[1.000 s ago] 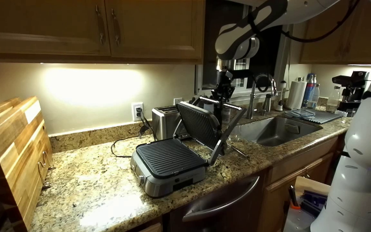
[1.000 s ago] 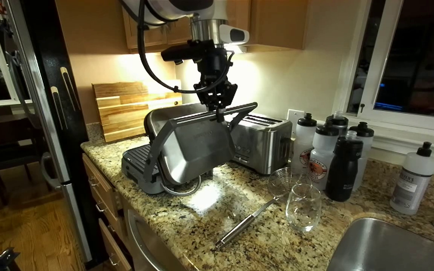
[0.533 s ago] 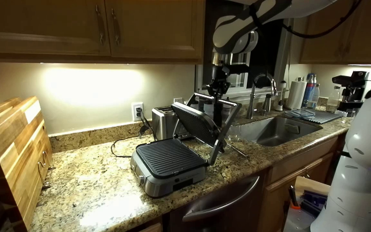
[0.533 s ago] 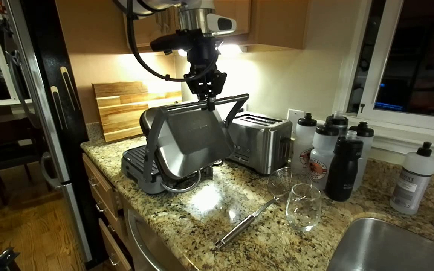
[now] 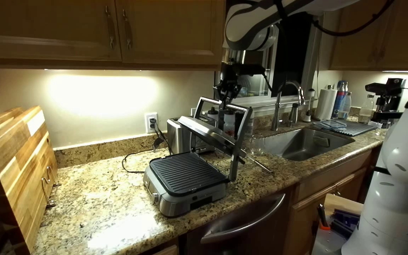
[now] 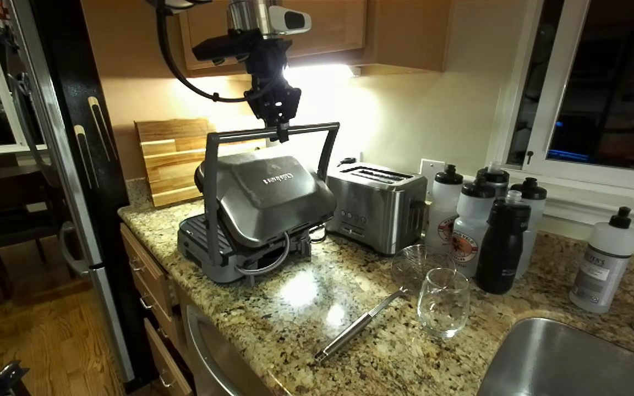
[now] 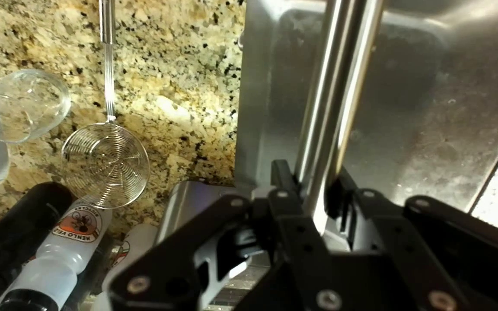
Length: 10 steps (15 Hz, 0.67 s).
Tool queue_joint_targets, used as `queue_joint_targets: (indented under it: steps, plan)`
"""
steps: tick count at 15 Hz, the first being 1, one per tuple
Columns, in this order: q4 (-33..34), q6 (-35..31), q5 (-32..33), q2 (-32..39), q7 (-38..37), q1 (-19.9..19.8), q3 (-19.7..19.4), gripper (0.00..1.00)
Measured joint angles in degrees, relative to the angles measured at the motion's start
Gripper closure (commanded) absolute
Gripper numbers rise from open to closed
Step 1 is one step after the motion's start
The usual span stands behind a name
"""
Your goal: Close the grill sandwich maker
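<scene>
Partly hidden, toaster (image 5: 179, 138) behind raised grill lid (image 5: 207, 130), handle (image 7: 320, 103) inside gripper (image 7: 312, 175)

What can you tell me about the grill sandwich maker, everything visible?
The grill sandwich maker is silver-grey and metallic-looking, with a black ribbed lower plate and a small knob. Its base sits flat on the speckled counter near the toaster. The lettered lid is tilted above, not closed. Two side arms rise to a shiny bar handle, which the fingers grip.
</scene>
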State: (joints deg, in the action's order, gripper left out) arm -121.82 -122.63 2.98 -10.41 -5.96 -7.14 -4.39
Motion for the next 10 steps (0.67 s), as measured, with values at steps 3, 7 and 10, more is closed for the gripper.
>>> queue_joint_targets:
  steps: [3, 7, 10]
  plan:
    - [0.9, -0.2, -0.8, 0.3, -2.9, 1.7, 1.8, 0.88]
    - [2.3, -1.9, -2.5, 2.2, -7.6, 4.3, 4.5, 0.88]
    - [3.7, -3.9, -4.0, 5.1, -10.9, 6.3, 6.6, 0.88]
